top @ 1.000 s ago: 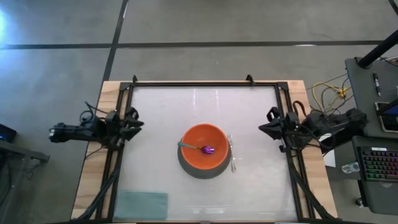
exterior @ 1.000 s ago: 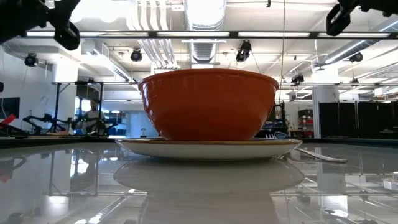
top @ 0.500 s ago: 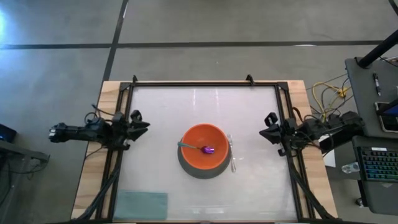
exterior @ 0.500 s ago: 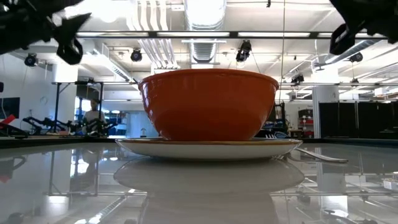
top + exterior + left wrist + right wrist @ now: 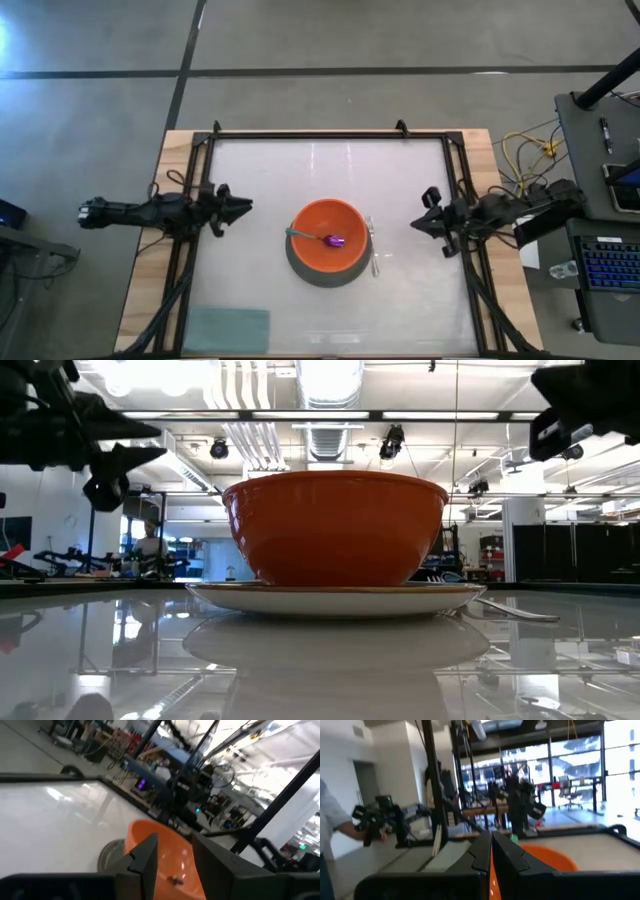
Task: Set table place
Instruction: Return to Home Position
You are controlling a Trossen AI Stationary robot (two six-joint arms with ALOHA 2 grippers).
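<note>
The orange bowl [image 5: 327, 236] stands on the grey-green plate [image 5: 325, 277] at the middle of the white table [image 5: 270, 170]. The spoon lies in the bowl, its purple head [image 5: 337, 241] on the bottom and its teal handle [image 5: 299, 234] toward the bowl's left rim. The silver fork [image 5: 374, 250] lies on the table along the plate's right side. My left gripper [image 5: 244, 207] is open and empty, left of the bowl, and points at it [image 5: 170, 855]. My right gripper [image 5: 418, 223] is shut and empty, right of the fork, and points at the bowl [image 5: 545, 857].
A black metal frame [image 5: 330, 134] runs around the table top. A pale green cloth [image 5: 228, 328] lies at the near left corner. A desk with a keyboard [image 5: 610, 265] stands beyond the right edge. A person [image 5: 332, 827] stands in the room behind.
Both grippers have come in from the table's side rails toward the bowl: the left toward the table's right edge, the right toward the left edge. In the low view the left gripper has also come lower. Bowl, plate, spoon and fork have stayed put.
</note>
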